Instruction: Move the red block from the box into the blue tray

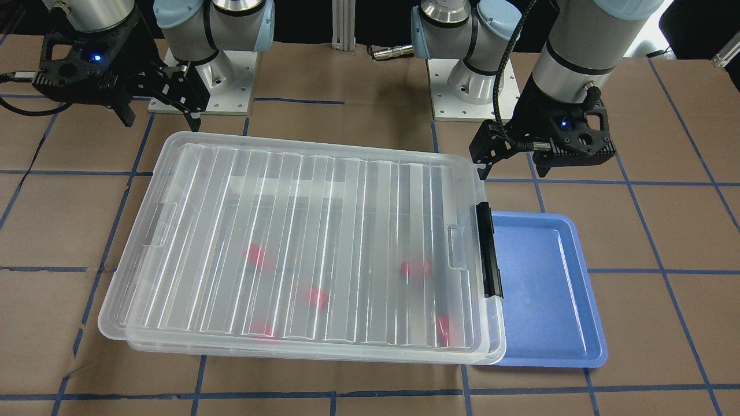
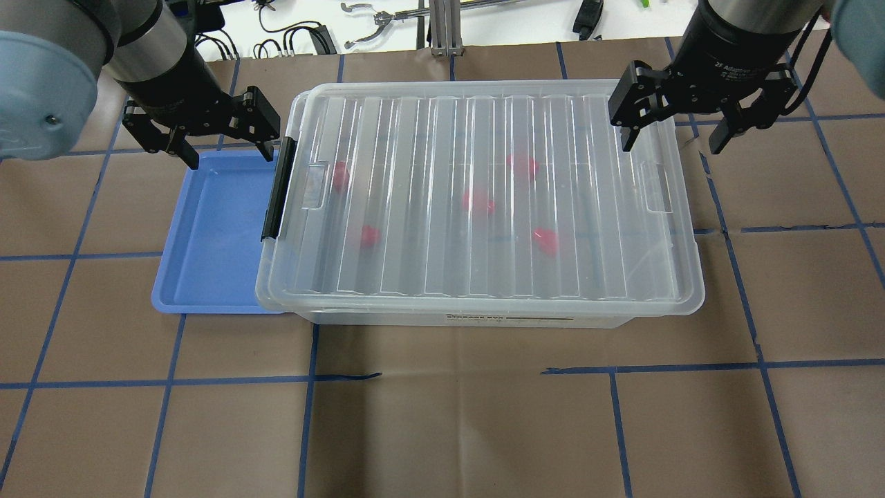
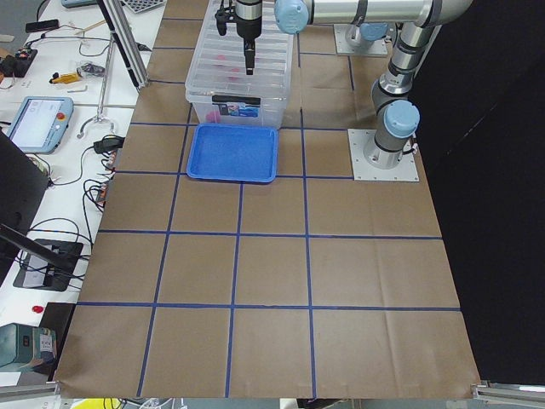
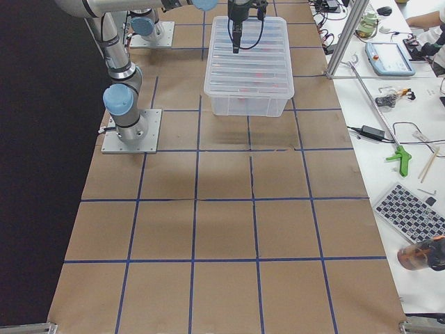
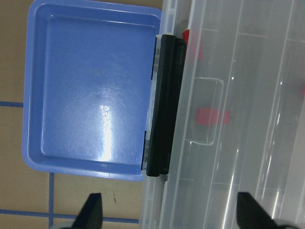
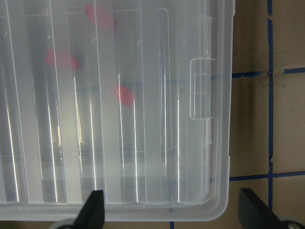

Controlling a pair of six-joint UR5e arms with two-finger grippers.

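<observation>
The table (image 1: pixel 347 398) is closest in the front view. On it sits the box (image 1: pixel 289 353) with its lid (image 1: pixel 324 185) shut. A red block (image 1: pixel 416 267) lies inside, with four more. The tray (image 1: pixel 543 289) sits right beside the box, by the black latch (image 1: pixel 488 248), with nothing in it. From above, the left gripper (image 2: pixel 229 158) hangs wide open near the tray's far end. The right gripper (image 2: pixel 671 145) hangs wide open over the lid's corner. Both hold nothing. The block looks small, hard, light and slippery. Pinch its flat sides once the lid is off.
</observation>
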